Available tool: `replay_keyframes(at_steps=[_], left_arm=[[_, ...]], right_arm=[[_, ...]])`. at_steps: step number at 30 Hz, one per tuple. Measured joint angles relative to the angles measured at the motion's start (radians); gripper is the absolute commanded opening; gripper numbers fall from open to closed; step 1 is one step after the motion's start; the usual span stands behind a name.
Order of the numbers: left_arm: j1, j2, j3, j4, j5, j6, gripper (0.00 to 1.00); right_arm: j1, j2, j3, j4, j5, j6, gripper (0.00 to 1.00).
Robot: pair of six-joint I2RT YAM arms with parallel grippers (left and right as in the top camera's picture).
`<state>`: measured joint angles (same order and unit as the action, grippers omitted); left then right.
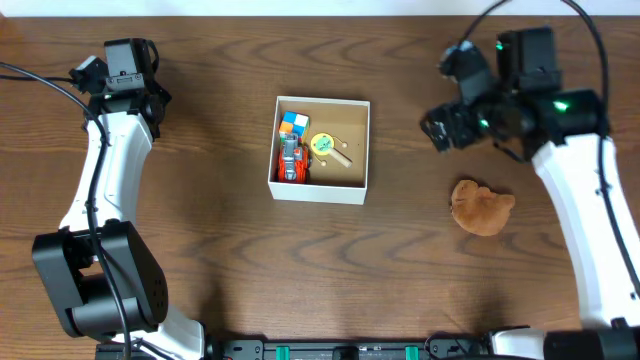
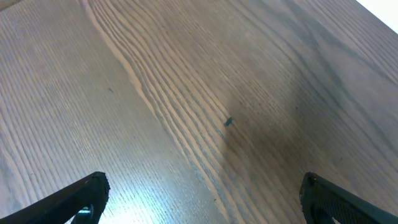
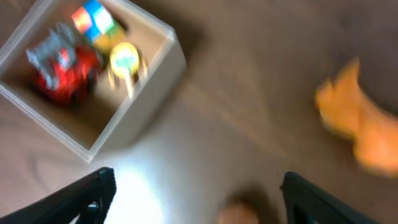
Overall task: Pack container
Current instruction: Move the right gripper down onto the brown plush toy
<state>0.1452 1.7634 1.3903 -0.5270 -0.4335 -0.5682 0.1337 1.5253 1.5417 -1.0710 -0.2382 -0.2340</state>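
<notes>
The container (image 1: 320, 189), a square shallow box with white walls and brown inside, sits at the table's middle. It holds a colourful cube (image 1: 293, 124), a red and grey toy vehicle (image 1: 290, 160) and a yellow round toy (image 1: 323, 144). It also shows blurred in the right wrist view (image 3: 134, 118). A brown plush toy (image 1: 481, 207) lies on the table to the right of the container, blurred pale brown at the bottom edge of the right wrist view (image 3: 354, 121). My right gripper (image 1: 437, 128) is open and empty, above the table between container and plush. My left gripper (image 2: 202, 199) is open and empty at the far left (image 1: 152, 103).
The wood table (image 1: 320, 270) also carries an orange object, blurred in the right wrist view. The left wrist view shows only bare wood grain (image 2: 205, 93). A blurred pale brown spot (image 3: 239, 214) shows at the bottom edge of the right wrist view.
</notes>
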Motion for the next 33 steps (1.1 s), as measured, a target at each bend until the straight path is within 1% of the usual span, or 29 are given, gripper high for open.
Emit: replay_keyframes(at_steps=[2, 4, 7, 17, 21, 26, 31, 32, 33], left_arm=[[0.000, 0.000, 0.000, 0.000, 0.000, 0.000, 0.98], [0.000, 0.000, 0.000, 0.000, 0.000, 0.000, 0.98], [0.000, 0.000, 0.000, 0.000, 0.000, 0.000, 0.98], [0.000, 0.000, 0.000, 0.000, 0.000, 0.000, 0.98], [0.000, 0.000, 0.000, 0.000, 0.000, 0.000, 0.98], [0.000, 0.000, 0.000, 0.000, 0.000, 0.000, 0.98], [0.000, 0.000, 0.000, 0.000, 0.000, 0.000, 0.98], [0.000, 0.000, 0.000, 0.000, 0.000, 0.000, 0.98], [0.000, 0.000, 0.000, 0.000, 0.000, 0.000, 0.98]], right_arm=[[-0.008, -0.004, 0.000, -0.087, 0.028, 0.025, 0.95], [-0.011, 0.010, -0.016, -0.132, 0.048, 0.042, 0.99], [-0.012, 0.031, -0.072, -0.172, 0.076, 0.053, 0.99], [-0.014, 0.041, -0.344, -0.161, 0.183, -0.002, 0.99], [-0.041, 0.041, -0.442, -0.101, 0.229, -0.016, 0.99], [-0.097, 0.041, -0.551, 0.056, 0.270, -0.026, 0.99], [-0.147, 0.040, -0.603, 0.221, 0.317, -0.034, 0.99], [-0.160, 0.040, -0.614, 0.254, 0.325, -0.037, 0.98], [-0.168, 0.040, -0.621, 0.280, 0.329, -0.039, 0.92]])
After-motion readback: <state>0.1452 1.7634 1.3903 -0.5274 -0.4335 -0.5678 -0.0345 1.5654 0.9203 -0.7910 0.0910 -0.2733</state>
